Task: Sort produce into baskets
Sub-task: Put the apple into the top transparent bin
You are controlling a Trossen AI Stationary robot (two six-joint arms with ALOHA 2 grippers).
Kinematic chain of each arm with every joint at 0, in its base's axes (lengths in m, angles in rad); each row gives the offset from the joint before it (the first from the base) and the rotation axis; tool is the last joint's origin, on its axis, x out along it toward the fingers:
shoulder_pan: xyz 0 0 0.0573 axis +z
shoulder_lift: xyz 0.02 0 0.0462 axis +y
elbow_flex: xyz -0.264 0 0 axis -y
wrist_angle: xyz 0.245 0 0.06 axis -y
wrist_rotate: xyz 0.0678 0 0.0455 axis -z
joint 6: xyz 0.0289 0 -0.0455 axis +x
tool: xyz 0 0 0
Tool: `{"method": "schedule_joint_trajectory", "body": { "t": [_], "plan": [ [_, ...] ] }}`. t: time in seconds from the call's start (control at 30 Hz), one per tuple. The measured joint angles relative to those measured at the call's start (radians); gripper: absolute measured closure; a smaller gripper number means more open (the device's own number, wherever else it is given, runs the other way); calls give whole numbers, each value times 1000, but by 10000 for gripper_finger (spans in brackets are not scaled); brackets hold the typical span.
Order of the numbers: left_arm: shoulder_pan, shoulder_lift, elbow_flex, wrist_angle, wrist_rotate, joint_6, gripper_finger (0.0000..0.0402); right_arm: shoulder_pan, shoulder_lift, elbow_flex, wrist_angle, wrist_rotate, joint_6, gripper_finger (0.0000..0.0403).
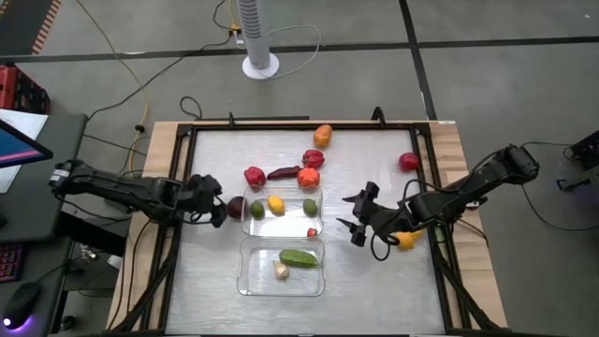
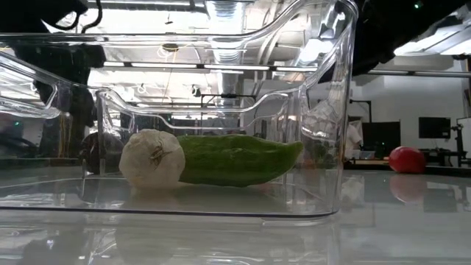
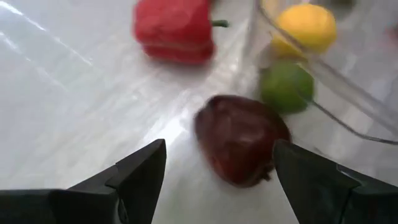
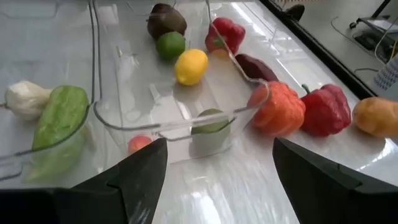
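Observation:
Two clear tubs stand mid-table. The far tub [image 1: 284, 190] holds a yellow lemon [image 1: 276, 204], two green pieces and a small red one. The near tub [image 1: 245, 271] holds a green cucumber [image 1: 298, 257] and a pale garlic bulb [image 1: 281, 271], both lying on its floor. My left gripper [image 1: 218, 202] is open at the far tub's left side, its fingers still above and left of a dark purple piece [image 3: 239, 146] that lies on the table against the tub wall. My right gripper [image 1: 346, 212] is open and empty, right of the tubs.
Loose produce lies beyond the far tub: a red pepper [image 1: 254, 175], a dark red piece [image 1: 283, 172], an orange-red tomato [image 1: 308, 177], a second red pepper [image 1: 313, 159] and an orange piece [image 1: 323, 136]. A red piece [image 1: 408, 162] lies at right and a yellow piece [image 1: 407, 241] under my right arm.

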Motion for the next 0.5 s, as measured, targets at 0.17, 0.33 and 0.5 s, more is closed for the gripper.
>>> {"method": "schedule_joint_trajectory", "body": {
  "t": [0.17,0.33,0.5],
  "plan": [
    [0,76,-7,19,25,11,119,0,0,0,3,0,-3,85],
    [4,155,-7,117,15,28,97,1,0,0,3,-1,-4,85],
    [32,224,-7,137,4,30,59,3,0,0,3,-1,2,85]
  ]
}}
